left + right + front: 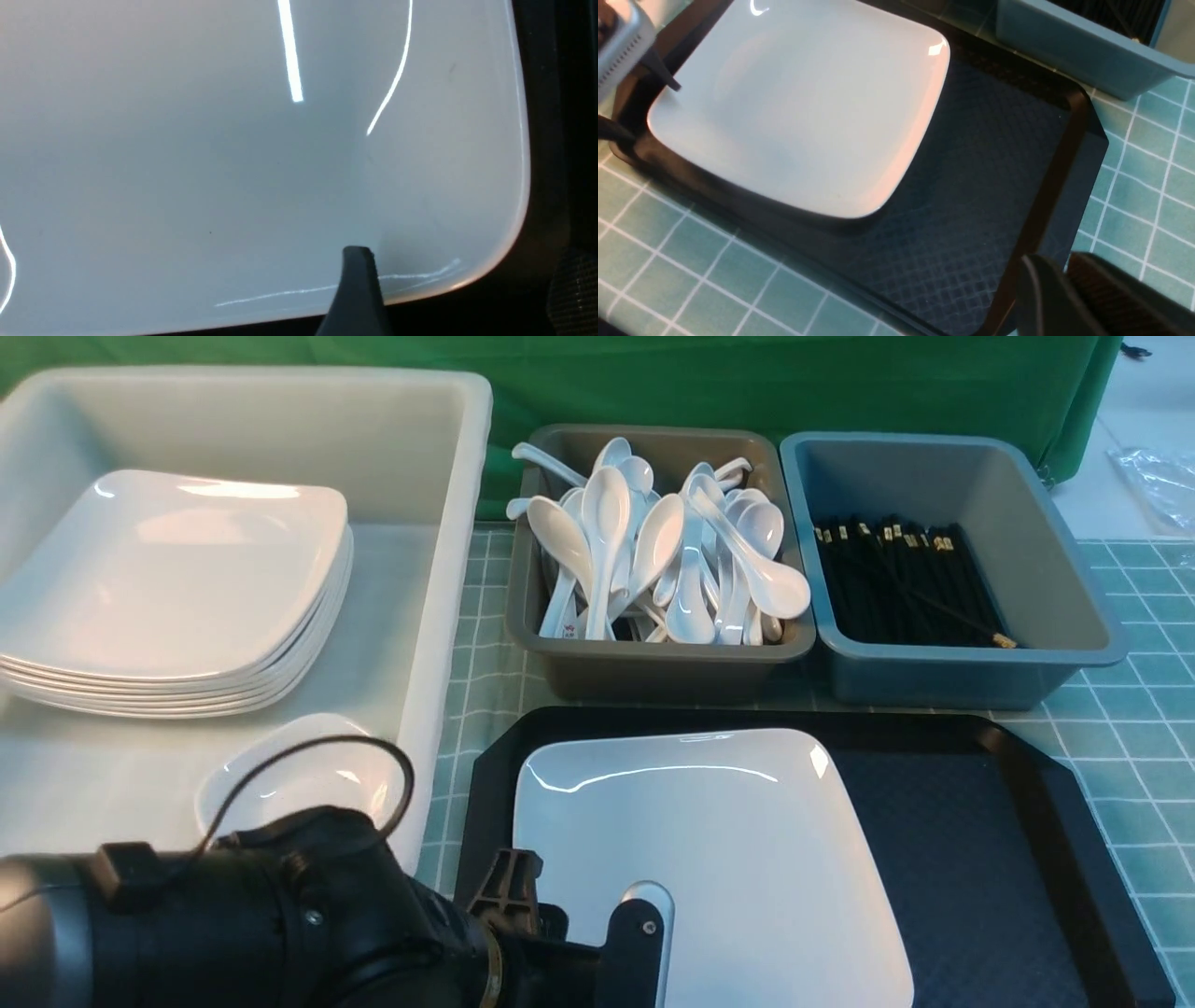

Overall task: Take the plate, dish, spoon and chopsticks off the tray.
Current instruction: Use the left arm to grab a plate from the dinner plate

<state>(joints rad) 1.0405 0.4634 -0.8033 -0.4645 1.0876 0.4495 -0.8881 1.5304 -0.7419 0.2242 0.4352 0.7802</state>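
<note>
The glossy white square plate [728, 840] is lying on the black diamond-textured tray [943, 840]. The left end effector [651, 111] is straddling its corner, jaws apart. The right end effector [1057, 261] is hovering nearly closed, empty.

The plate [747, 840] is glossy white, the tray [971, 868] black, diamond-textured; the cloth [1139, 728] around the tray is teal, white-gridded.

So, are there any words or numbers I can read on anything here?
No text here can be read.
Spoons in the grey bin: tiny red marks low on some handles, too small to read.
Chopsticks: gold bands near the ends, no letters to make out.
Plate and tray: plain, no writing.
</note>
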